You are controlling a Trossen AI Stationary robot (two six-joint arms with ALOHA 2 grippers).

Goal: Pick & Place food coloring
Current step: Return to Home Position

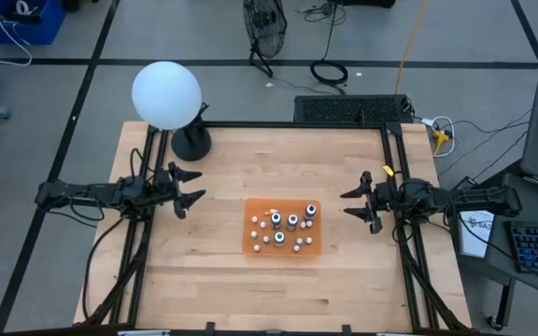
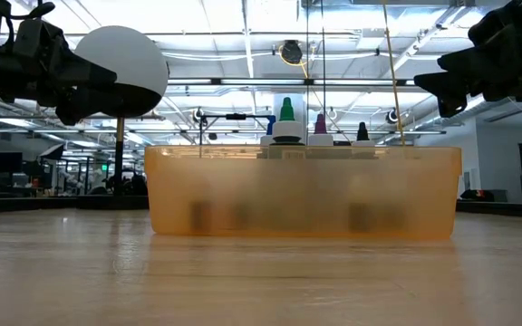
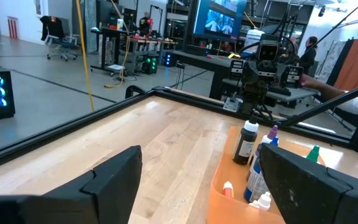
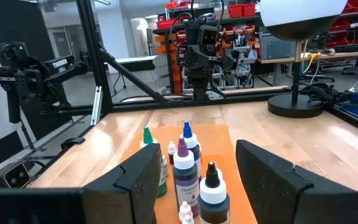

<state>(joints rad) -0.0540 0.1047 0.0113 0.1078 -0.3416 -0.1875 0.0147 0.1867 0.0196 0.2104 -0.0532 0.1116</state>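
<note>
An orange tray [image 1: 250, 245] sits on the wooden table between the two arms, with several food coloring bottles [image 1: 292, 222] standing upright in it; white caps and coloured tips show. The low view shows the tray [image 2: 302, 195] side on, with bottle tips [image 2: 286, 110] above its rim. My left gripper [image 1: 192, 188] hangs open above the table left of the tray, pointing level toward it. My right gripper [image 1: 356, 203] hangs open right of the tray, also level. In the right wrist view the bottles [image 4: 184, 168] stand beyond its fingers. Neither gripper touches anything.
A white globe lamp [image 1: 166, 94] on a black base [image 1: 191, 143] stands at the table's far left corner. Black frame rails [image 1: 292, 124] run along the table's edges. Bare wood lies around the tray. People and desks show in the room behind.
</note>
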